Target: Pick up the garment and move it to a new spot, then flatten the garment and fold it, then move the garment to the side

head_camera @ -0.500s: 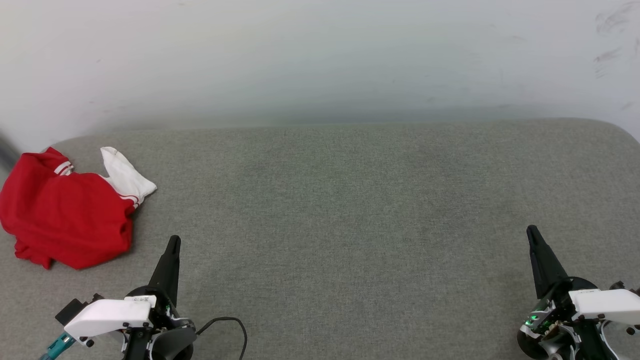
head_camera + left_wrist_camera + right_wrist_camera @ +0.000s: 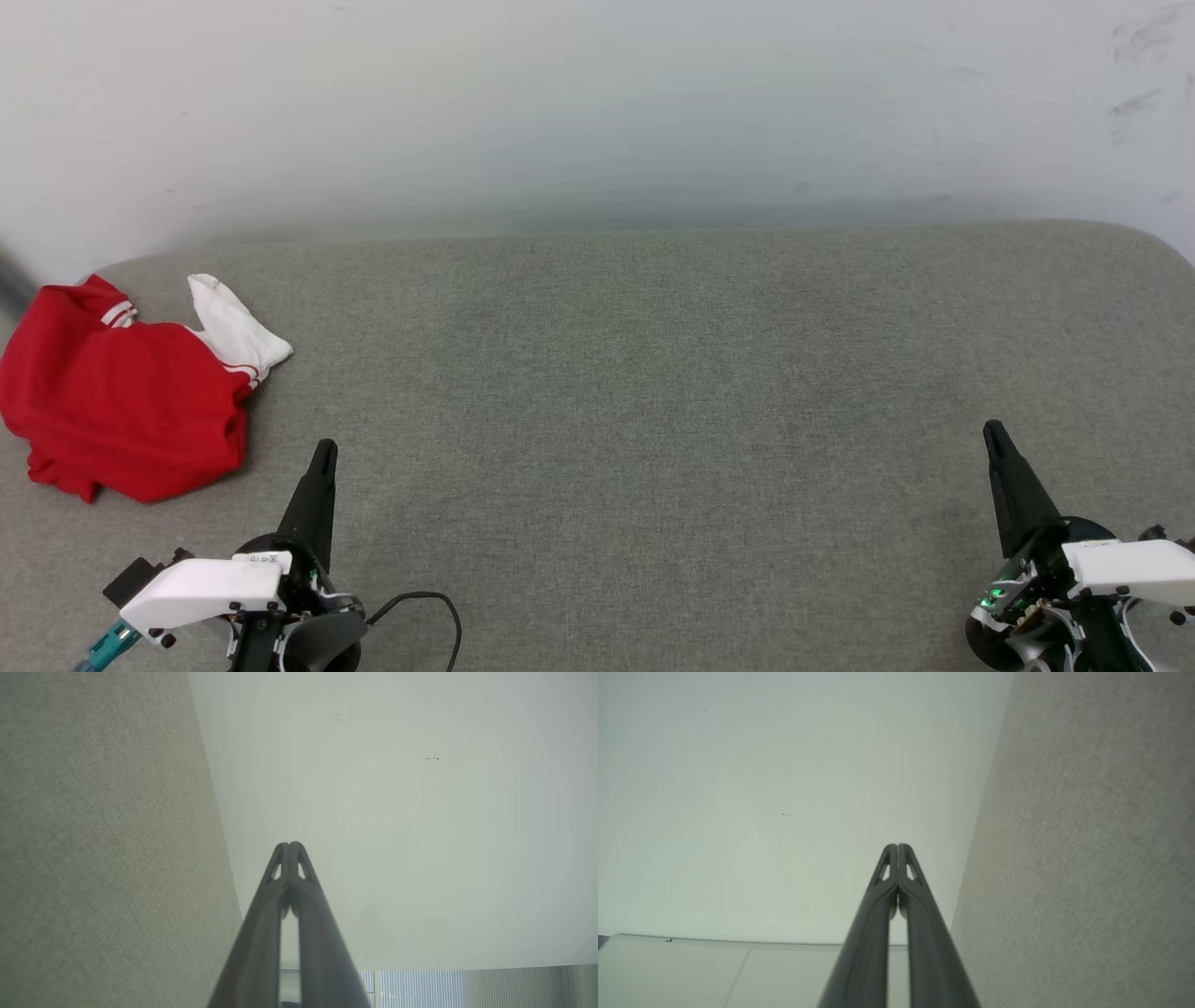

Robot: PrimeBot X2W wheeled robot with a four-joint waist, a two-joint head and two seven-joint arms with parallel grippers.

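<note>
The garment (image 2: 121, 406), bright red with a white sleeve and striped trim, lies crumpled at the far left of the grey fabric surface (image 2: 635, 392). My left gripper (image 2: 324, 453) sits at the lower left, just right of and nearer than the garment, shut and empty. At the lower right my right gripper (image 2: 992, 433) is shut too, holding nothing. In the left wrist view the left gripper (image 2: 290, 845) has its tips pressed together against the pale wall. In the right wrist view the right gripper (image 2: 897, 846) looks the same.
A pale wall (image 2: 597, 112) rises behind the grey surface. A black cable (image 2: 439, 607) loops beside the left wrist. The surface's rounded far corner (image 2: 1158, 245) curves away at the right.
</note>
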